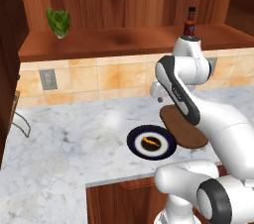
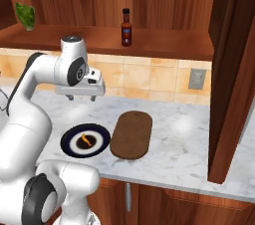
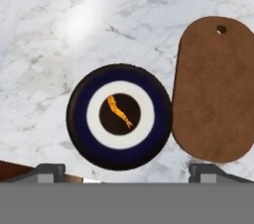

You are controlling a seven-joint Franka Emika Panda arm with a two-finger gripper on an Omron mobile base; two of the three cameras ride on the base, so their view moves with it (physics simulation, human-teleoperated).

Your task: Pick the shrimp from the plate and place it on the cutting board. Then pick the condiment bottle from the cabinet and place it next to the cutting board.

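Observation:
The tiny orange shrimp [image 1: 150,142] [image 2: 85,140] [image 3: 119,111] lies in the brown centre of the navy-rimmed plate [image 1: 134,143] [image 2: 67,144] [image 3: 82,129] on the marble counter. Right beside the plate lies the oval wooden cutting board [image 1: 186,129] [image 2: 132,134] [image 3: 216,89], bare. My gripper [image 2: 81,98] [image 3: 126,173] hangs open well above the plate, pointing down, with nothing between its fingers. The dark red condiment bottle [image 1: 190,21] [image 2: 126,28] stands upright on the open shelf of the cabinet [image 1: 109,39] [image 2: 164,42], above and behind the board.
A green leafy vegetable [image 1: 58,22] [image 2: 26,16] sits at the shelf's left end. A tall wooden panel [image 2: 231,69] stands at the counter's right. Wall outlets [image 1: 48,79] [image 2: 197,78] are set in the tile backsplash. The counter's front edge runs just below the plate.

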